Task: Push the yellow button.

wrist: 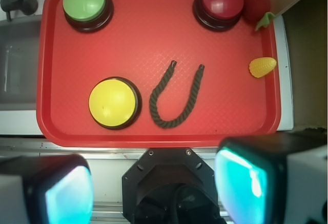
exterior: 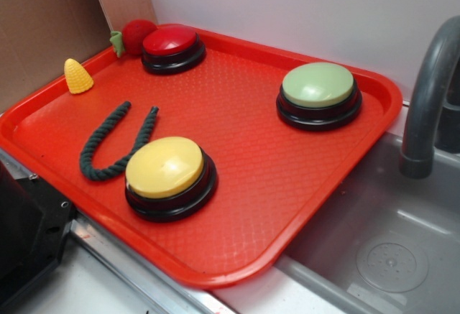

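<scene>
A red plastic tray [exterior: 237, 206] carries everything. The large round yellow button [exterior: 164, 167], with a glossy pale-yellow dome on a black circular base, sits near the tray's front edge in the exterior view. Just beside it, nearly touching its base, lies a dark green rope piece [exterior: 108, 149] bent into a U, its two ends pointing toward the back edge. A pale-green domed button on a black base [exterior: 318, 85] stands near the tray's sink-side edge, well apart from the yellow one. A red domed button on a black base [exterior: 169, 42] sits at the far corner with a red strawberry-like toy [exterior: 133, 34] touching it. A small yellow corn-shaped toy [exterior: 77, 76] rests by the tray's wall-side rim. In the wrist view the hand [wrist: 154, 190] hangs off the tray beyond its near edge, its two fingers [wrist: 61, 193] spread wide apart and gripping nothing. Nothing lies on top of the yellow button.
</scene>
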`<move>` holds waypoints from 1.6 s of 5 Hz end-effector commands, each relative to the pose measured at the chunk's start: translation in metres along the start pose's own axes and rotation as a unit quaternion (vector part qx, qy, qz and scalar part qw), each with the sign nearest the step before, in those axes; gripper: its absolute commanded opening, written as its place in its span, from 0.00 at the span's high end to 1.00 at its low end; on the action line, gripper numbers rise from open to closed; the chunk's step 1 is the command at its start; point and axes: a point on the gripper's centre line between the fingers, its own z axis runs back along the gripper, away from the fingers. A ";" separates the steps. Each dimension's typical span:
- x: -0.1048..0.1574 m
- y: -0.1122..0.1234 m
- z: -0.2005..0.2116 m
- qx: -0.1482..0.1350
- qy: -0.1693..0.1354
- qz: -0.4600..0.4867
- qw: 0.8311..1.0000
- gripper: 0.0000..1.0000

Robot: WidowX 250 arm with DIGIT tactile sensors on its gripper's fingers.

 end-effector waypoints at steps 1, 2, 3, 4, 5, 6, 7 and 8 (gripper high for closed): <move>0.000 0.000 0.000 0.000 0.000 0.000 1.000 0.00; 0.044 -0.049 -0.053 0.031 0.040 -0.128 0.991 0.00; 0.044 -0.100 -0.096 0.053 0.034 -0.252 0.966 0.00; 0.035 -0.107 -0.135 0.053 0.038 -0.316 0.947 0.00; 0.031 -0.108 -0.149 0.044 0.021 -0.327 0.944 0.00; 0.028 -0.093 -0.170 0.013 0.000 -0.319 0.948 0.00; 0.030 -0.081 -0.185 -0.007 -0.027 -0.316 0.948 0.00; 0.033 -0.076 -0.198 -0.004 -0.014 -0.311 0.950 0.00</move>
